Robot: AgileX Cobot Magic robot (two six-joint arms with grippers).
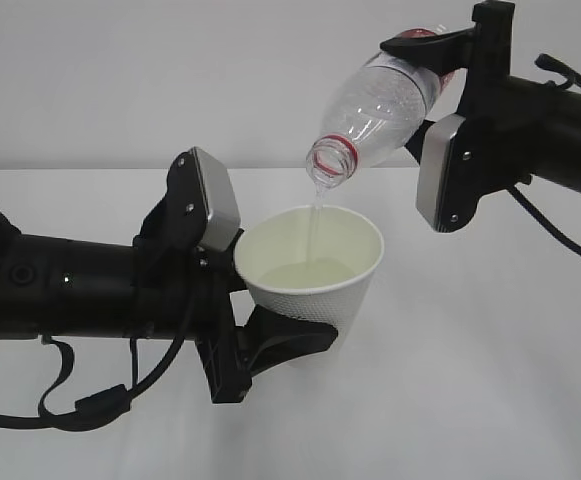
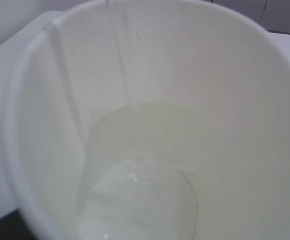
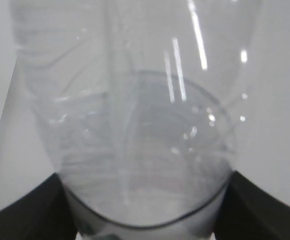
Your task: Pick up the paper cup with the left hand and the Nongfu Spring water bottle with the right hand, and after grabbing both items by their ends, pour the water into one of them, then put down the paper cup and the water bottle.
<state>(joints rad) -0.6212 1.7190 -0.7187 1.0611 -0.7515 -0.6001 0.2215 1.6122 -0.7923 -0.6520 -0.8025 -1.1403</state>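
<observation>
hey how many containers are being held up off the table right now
2. The paper cup sits low at centre in the left gripper, tilted slightly. The Nongfu Spring water bottle is above it in the right gripper, mouth tipped down, water streaming into the cup. No others visible.

The paper cup [image 1: 315, 268] is matt white paper with a finely dimpled outer wall, a smooth rolled rim and a smooth cream inside, where the water [image 2: 145, 200] lies clear and faintly shiny. The water bottle [image 1: 385, 105] is clear, glossy ribbed plastic that catches bright streaks of light, with a red plastic neck ring. Both arms are matt black plastic with smooth satin grey plates, and the desk [image 1: 490, 400] is plain matt white.
</observation>
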